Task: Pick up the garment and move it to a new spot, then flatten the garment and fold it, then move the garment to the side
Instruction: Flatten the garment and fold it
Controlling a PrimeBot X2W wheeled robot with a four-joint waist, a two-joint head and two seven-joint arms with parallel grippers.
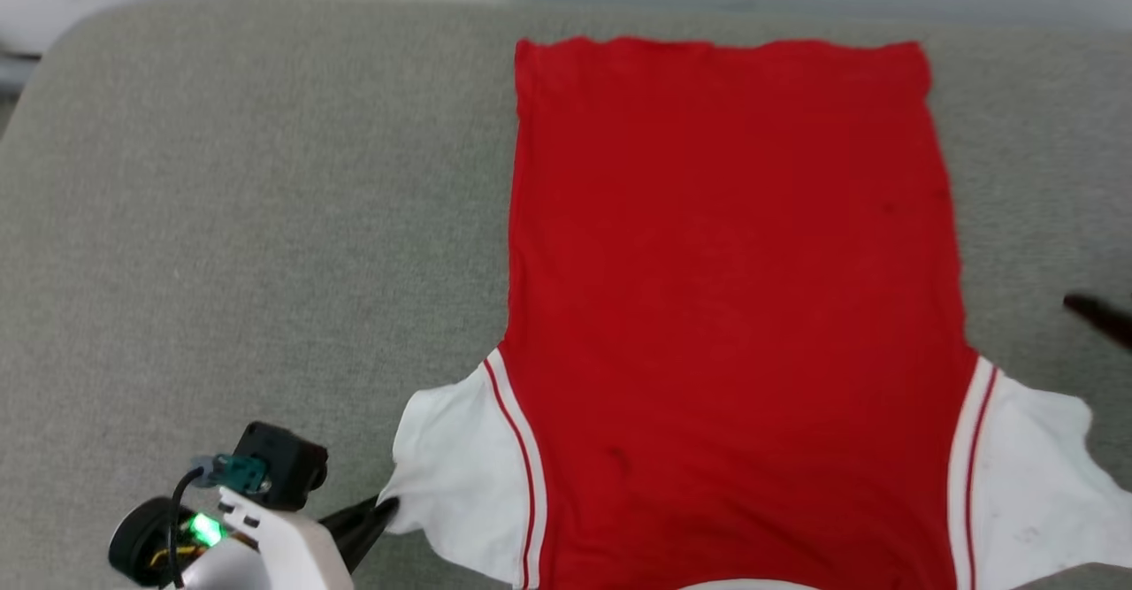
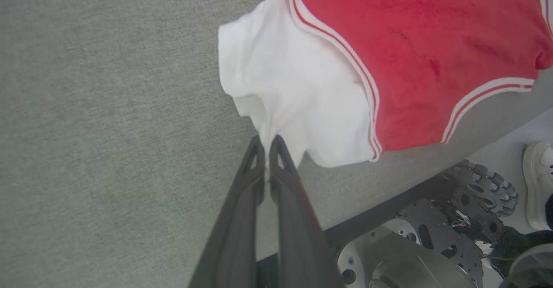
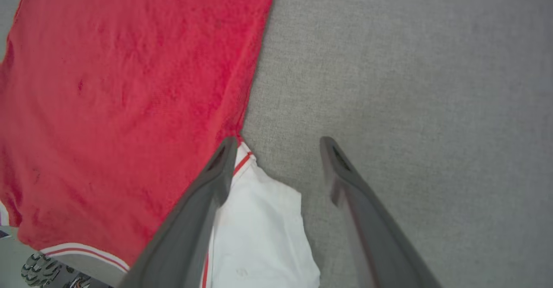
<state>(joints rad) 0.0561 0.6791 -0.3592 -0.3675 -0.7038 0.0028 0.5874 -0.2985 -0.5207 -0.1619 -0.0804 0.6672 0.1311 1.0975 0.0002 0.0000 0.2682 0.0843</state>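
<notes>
Left wrist view: the left claw (image 2: 267, 143) is pinched shut, its two dark fingers pressed together on the lower edge of the left sleeve (image 2: 298, 93). The white cloth gathers into a small peak where they grip.

That sleeve belongs to the garment (image 1: 734, 289), a red jersey lying flat on a grey cloth-covered bench (image 1: 248, 218), plain red side up. In the head view both white sleeves sit nearest the robot. The straight hem lies at the far end, close to the bench's far edge.

The garment's left edge runs almost straight. Beyond it lies a wide stretch of open bench, reaching a rounded far corner. On the garment's right, a narrower strip of open bench runs to the picture's edge.

The right claw (image 3: 278, 145) is spread wide and holds nothing. In the right wrist view, one finger crosses the seam where the red body meets the right sleeve (image 3: 259, 227). Whether it touches the cloth cannot be told. The other finger is over open bench.

In the left wrist view, the striped neckline trim (image 2: 488, 91) lies near the bench's near edge. Past that edge are the robot's base (image 2: 414, 253) and a pale shoe (image 2: 535, 184) on the floor.
</notes>
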